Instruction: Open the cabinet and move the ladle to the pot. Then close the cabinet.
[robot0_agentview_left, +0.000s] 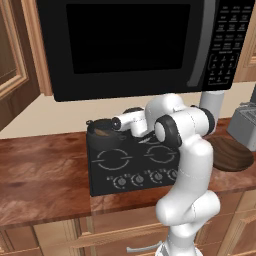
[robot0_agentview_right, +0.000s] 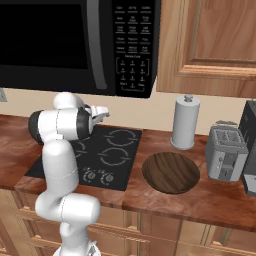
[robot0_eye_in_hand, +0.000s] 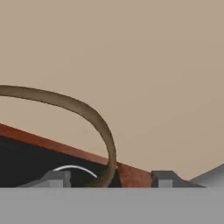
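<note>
One ladle (robot0_eye_in_hand: 83, 109) curving between parted gripper (robot0_eye_in_hand: 107, 178) fingers, untouched, pot (robot0_agentview_left: 102, 131) below.

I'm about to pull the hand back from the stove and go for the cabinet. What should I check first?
1. Hand open: ok, its tips stand apart.
2. Ladle in the pot: ok, a brown bowl shows inside the rim in the left base view.
3. Ladle handle free of the fingers: cannot tell. It runs down between them, and any contact is hidden at the bottom edge.
4. Pot upright on the rear burner: ok.
5. Retreat path: ok, likely. Only bare wall lies beyond the hand, but lift clear of the curved handle first.
6. Cabinet shut: cannot tell. Only part of a door shows at the left edge.
</note>
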